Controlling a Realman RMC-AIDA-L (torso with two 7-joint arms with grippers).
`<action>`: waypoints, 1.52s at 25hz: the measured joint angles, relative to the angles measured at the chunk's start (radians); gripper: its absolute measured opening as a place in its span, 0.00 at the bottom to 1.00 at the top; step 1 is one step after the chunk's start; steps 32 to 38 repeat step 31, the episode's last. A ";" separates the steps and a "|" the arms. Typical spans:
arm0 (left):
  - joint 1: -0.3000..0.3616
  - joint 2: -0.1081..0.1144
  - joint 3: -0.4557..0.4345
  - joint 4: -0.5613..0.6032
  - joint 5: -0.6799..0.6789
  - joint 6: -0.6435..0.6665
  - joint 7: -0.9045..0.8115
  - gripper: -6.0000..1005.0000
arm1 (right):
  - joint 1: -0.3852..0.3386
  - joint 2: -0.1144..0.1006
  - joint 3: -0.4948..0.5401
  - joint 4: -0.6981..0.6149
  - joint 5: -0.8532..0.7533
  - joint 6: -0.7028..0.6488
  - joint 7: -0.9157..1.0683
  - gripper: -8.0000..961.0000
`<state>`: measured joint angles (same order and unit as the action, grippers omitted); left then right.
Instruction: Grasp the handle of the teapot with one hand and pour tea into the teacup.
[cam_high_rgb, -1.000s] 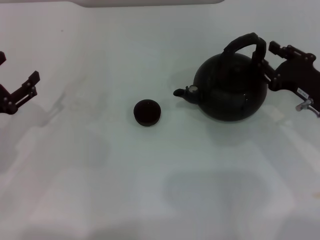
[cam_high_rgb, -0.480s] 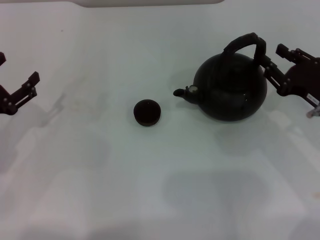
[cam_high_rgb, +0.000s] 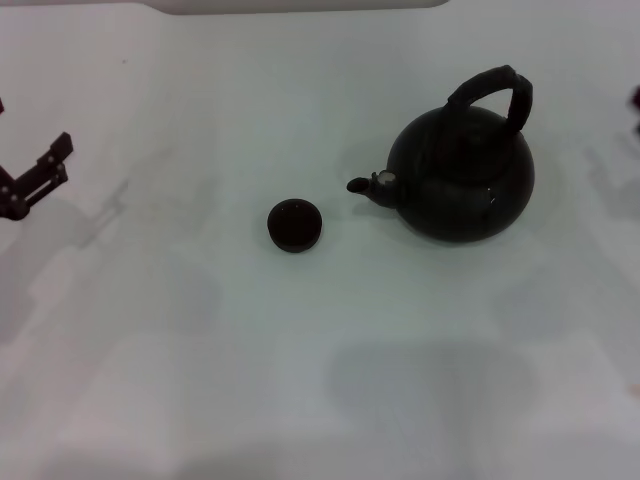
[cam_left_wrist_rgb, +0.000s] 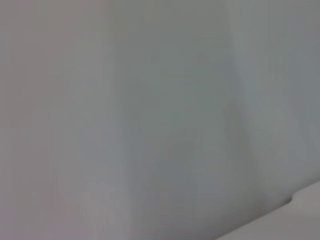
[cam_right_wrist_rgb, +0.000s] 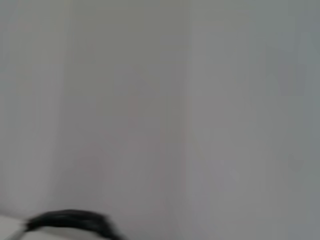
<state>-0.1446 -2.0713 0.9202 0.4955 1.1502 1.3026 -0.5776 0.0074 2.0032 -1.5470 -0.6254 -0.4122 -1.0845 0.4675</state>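
White surface (cam_high_rgb: 300, 380) is filling nearly the whole head view, with a pale raised edge strip (cam_high_rgb: 300, 5) running along the top of the frame; wide bare room is lying below, left of and between the things. Teapot (cam_high_rgb: 465, 185) is sitting upright right of centre in the upper half of the frame: round matte-black globe body, short spout (cam_high_rgb: 368, 186) pointing toward frame left with a pale ring at its base. Handle (cam_high_rgb: 495, 90) is arching over the pot top as a thick black rough loop, leaning toward the right side. Teacup (cam_high_rgb: 294, 224) is sitting at frame centre, small, round, dark, no handle, near the spout tip but apart from it, a gap of bare surface between them. Left pincer (cam_high_rgb: 30, 180) is hanging at the far left edge, in the upper half, fingers standing apart, holding nothing, well apart from cup and pot. Right pincer (cam_high_rgb: 636, 100) is showing only as a dark sliver at the far right edge, level with the handle and apart from the pot; cannot tell its finger state. Left wrist view is showing only blurred pale surface. Right wrist view is showing blurred pale surface plus a dark curved shape at the bottom edge, cannot tell what.
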 joint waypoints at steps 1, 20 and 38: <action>-0.001 0.000 0.000 -0.002 -0.008 0.000 0.005 0.86 | 0.006 0.008 0.044 0.029 0.006 -0.035 -0.058 0.50; 0.054 0.002 -0.002 -0.108 -0.494 0.143 0.050 0.86 | 0.153 -0.027 0.462 0.378 0.036 -0.271 -0.104 0.50; 0.027 -0.002 0.006 -0.160 -0.555 0.178 0.015 0.86 | 0.165 -0.048 0.580 0.377 0.032 -0.216 -0.106 0.50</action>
